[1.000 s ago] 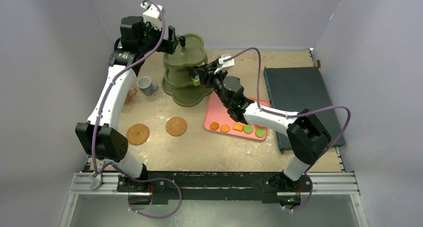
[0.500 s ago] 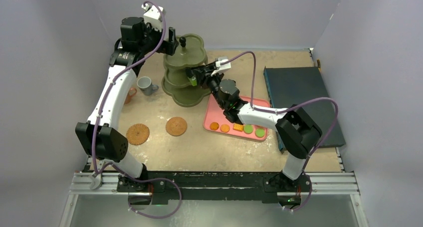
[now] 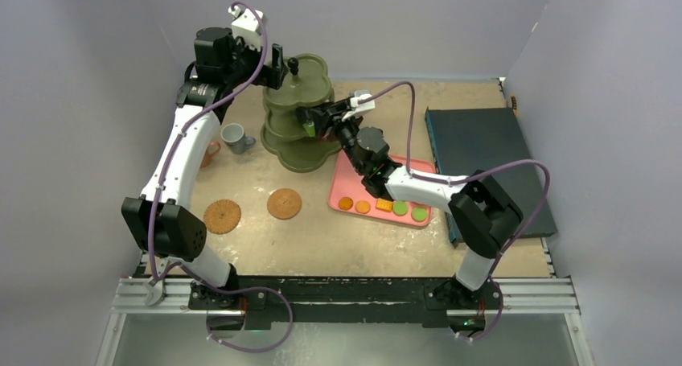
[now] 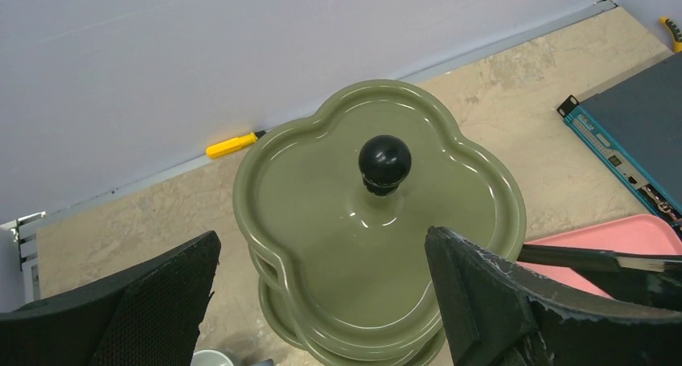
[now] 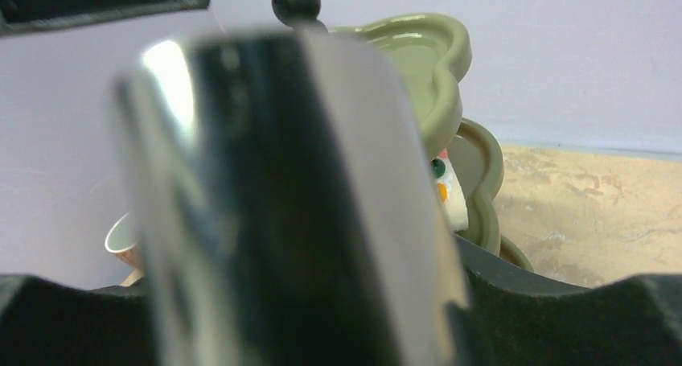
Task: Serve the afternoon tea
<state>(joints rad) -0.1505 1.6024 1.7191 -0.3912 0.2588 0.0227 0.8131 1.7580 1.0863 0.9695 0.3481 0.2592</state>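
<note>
The olive three-tier stand [image 3: 299, 117] stands at the back centre. My left gripper [image 3: 273, 64] hovers open and empty beside its top tier [image 4: 378, 221], its fingers [image 4: 499, 302] either side of the black knob [image 4: 384, 161]. My right gripper [image 3: 328, 118] is partly open around the black tongs [image 5: 281, 205], whose tips hold a small green piece [image 3: 309, 128] at the stand's middle tier. A white pastry [image 5: 450, 197] lies on that tier. Orange [image 3: 346, 203] and green pastries [image 3: 400, 208] sit on the pink tray [image 3: 354, 173]. The grey-blue cup [image 3: 235, 137] and terracotta cup [image 3: 211, 151] stand left of the stand. Two brown coasters [image 3: 222, 215] [image 3: 284, 203] lie in front.
A dark blue flat box [image 3: 482, 153] lies along the right side, next to the pink tray. A yellow screwdriver [image 4: 232, 145] lies at the back wall behind the stand. Walls close in on the left, back and right.
My right gripper has barely moved, keeping the tongs' tip over the stand's middle tier. The left arm has not moved.
</note>
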